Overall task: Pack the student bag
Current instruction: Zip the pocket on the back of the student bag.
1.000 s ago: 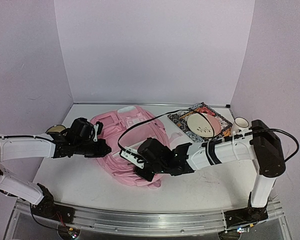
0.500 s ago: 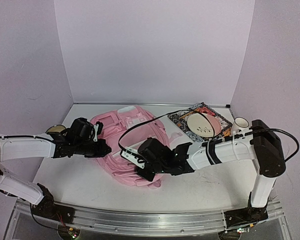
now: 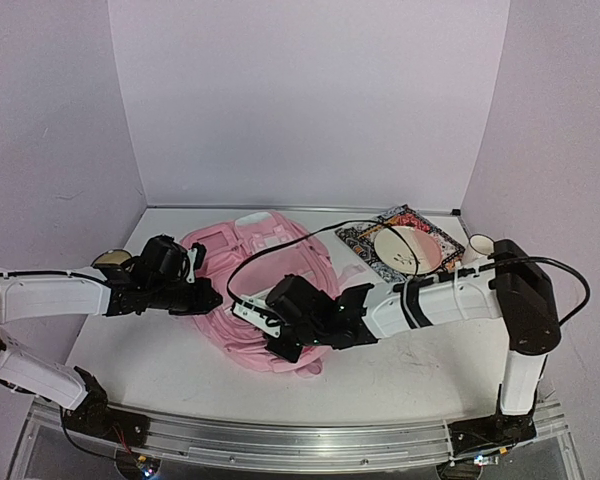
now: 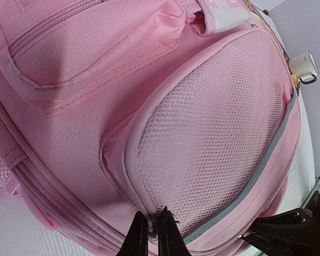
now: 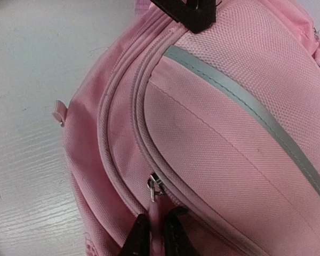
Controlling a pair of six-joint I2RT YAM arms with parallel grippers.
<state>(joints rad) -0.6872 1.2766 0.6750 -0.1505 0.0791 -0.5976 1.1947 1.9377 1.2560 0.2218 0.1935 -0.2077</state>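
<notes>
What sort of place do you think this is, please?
Probably a robotics lab test cell: plain lilac walls box in a white table, two robot arms are bolted to a metal rail at its near edge, and a pink backpack lies staged as a prop.

Soft, even light with a purplish cast. Top view's a bit soft; wrist close-ups catch the weave of the student bag (image 4: 202, 133) crisply, with mild shading in the folds.

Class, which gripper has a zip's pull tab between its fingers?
The right gripper: a pink pull tab sits between its fingers. The left gripper meets only plain student bag fabric.
</notes>
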